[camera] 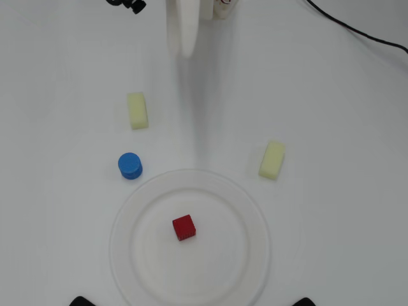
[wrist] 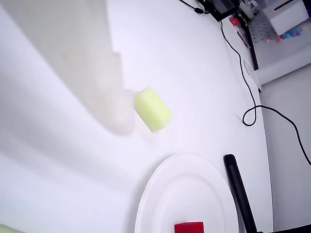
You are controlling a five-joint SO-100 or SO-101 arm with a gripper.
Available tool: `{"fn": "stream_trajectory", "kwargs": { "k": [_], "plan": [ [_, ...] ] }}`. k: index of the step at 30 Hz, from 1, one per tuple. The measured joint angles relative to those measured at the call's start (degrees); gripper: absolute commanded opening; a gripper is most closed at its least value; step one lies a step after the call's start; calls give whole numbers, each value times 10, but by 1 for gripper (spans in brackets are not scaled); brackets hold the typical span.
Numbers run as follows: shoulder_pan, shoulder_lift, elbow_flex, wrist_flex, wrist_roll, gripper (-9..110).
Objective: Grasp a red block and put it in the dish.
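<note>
The red block (camera: 183, 227) rests flat near the middle of the dish (camera: 137, 268), a large white plate at the bottom centre of the overhead view. The wrist view catches the block (wrist: 189, 227) at its bottom edge, inside the dish (wrist: 184, 187). My gripper (camera: 185, 44) hangs at the top of the overhead view as a blurred white shape, far from the dish and holding nothing I can see. In the wrist view a single pale finger (wrist: 92, 68) fills the upper left. Whether the jaws stand apart does not show.
Two pale yellow oblong blocks (camera: 137, 110) (camera: 272, 159) and a blue cylinder (camera: 130, 166) lie on the white table beyond the dish. A black cable (camera: 357, 32) runs across the top right corner. Black camera-stand feet (camera: 83, 301) (camera: 304, 301) sit at the bottom edge.
</note>
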Motion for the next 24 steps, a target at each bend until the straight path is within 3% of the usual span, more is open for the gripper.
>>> {"fn": "stream_trajectory", "kwargs": {
  "k": [5, 17, 24],
  "plan": [
    [5, 143, 143, 13, 8, 40],
    [12, 207, 259, 49, 42, 41],
    [-43, 264, 379, 83, 57, 36]
  ]
}}
